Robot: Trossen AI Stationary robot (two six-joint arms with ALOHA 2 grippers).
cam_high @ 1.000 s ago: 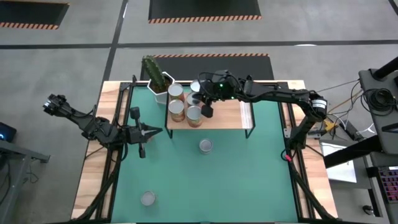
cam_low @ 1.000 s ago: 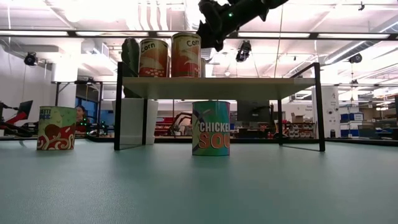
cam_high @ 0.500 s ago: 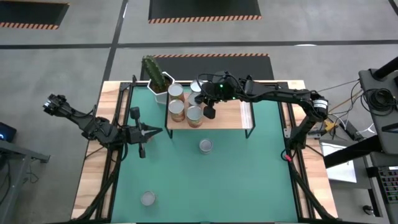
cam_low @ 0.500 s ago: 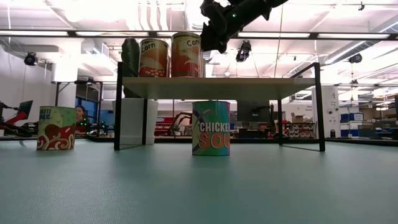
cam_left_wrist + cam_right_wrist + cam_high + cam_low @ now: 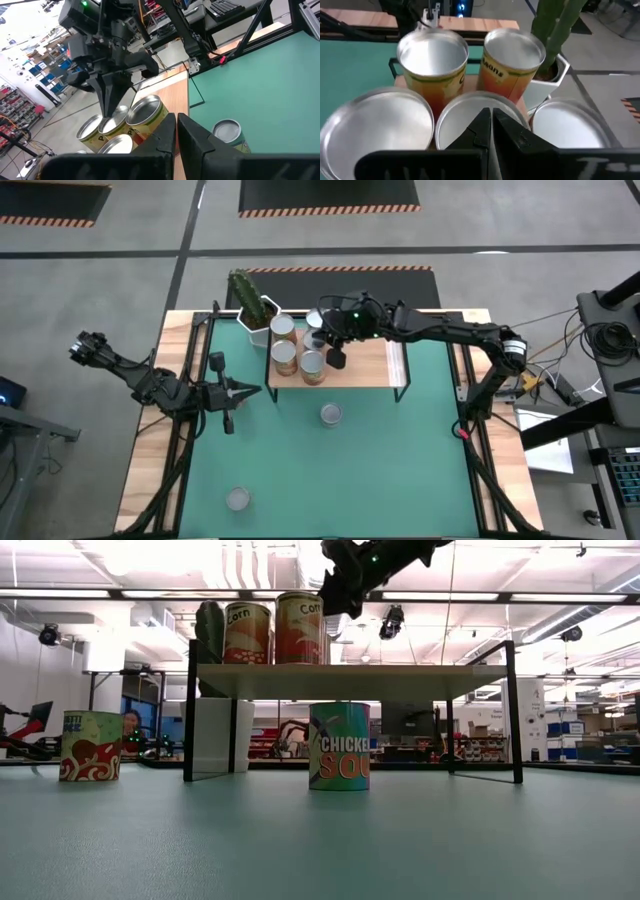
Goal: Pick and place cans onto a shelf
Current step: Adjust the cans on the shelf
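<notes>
Cans (image 5: pixel 297 350) stood clustered on the shelf's (image 5: pixel 365 366) left end; three more sat on the green surface (image 5: pixel 400 470), one just before the shelf (image 5: pixel 331 414), one left of the shelf, one at the near left (image 5: pixel 237 499). Your left tool (image 5: pixel 255 390) waited closed, empty, left of the shelf. Your right tool (image 5: pixel 338 361) hung closed, empty, above the clustered cans.
</notes>
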